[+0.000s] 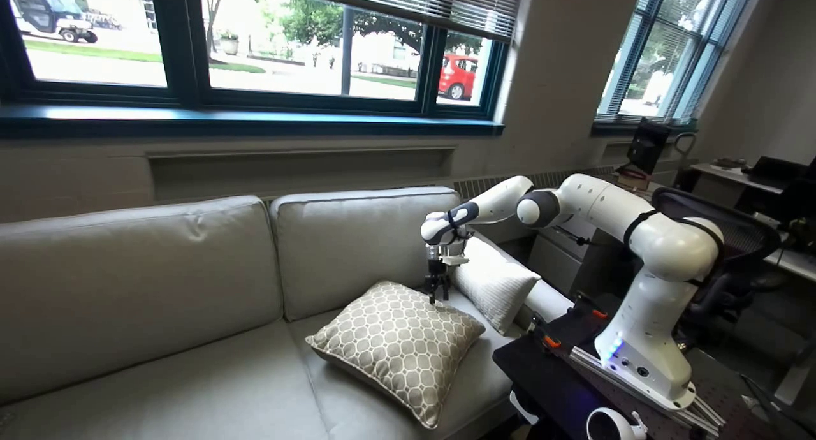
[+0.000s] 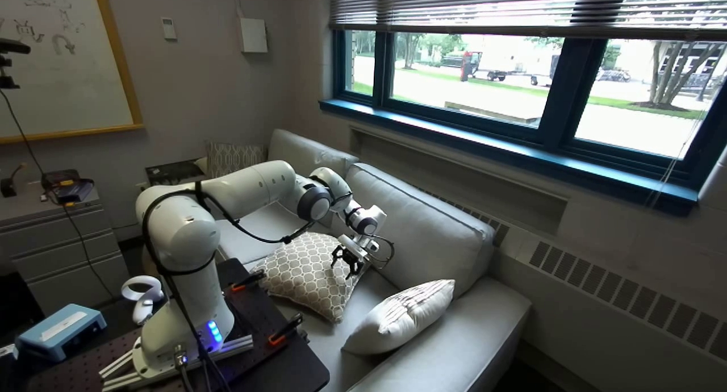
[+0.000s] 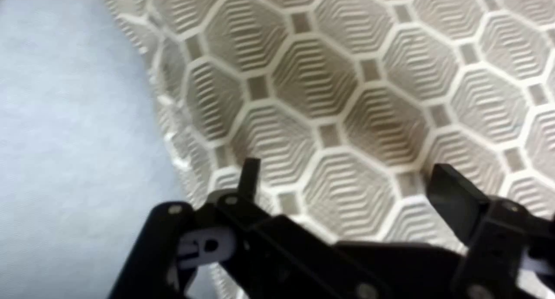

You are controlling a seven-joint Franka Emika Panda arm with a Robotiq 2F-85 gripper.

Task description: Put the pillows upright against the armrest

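Observation:
A beige pillow [image 1: 395, 351] with a white honeycomb pattern lies flat on the sofa seat; it also shows in an exterior view [image 2: 306, 270] and fills much of the wrist view [image 3: 347, 95]. A white pillow [image 1: 494, 280] leans tilted against the armrest [image 1: 549, 301]; both show in an exterior view too, the white pillow [image 2: 400, 318] beside the armrest [image 2: 454, 352]. My gripper [image 1: 438, 296] points down at the patterned pillow's edge nearest the backrest and the white pillow. Its fingers [image 3: 345, 171] are spread apart with pillow fabric beneath and between them. I cannot tell whether the tips touch it.
The sofa backrest cushion [image 1: 363, 242] stands just behind the gripper. The black robot table [image 2: 284, 358] with clamps borders the sofa's front. Another patterned pillow [image 2: 234, 158] is at the sofa's far end. A window sill [image 1: 255, 121] runs above the sofa.

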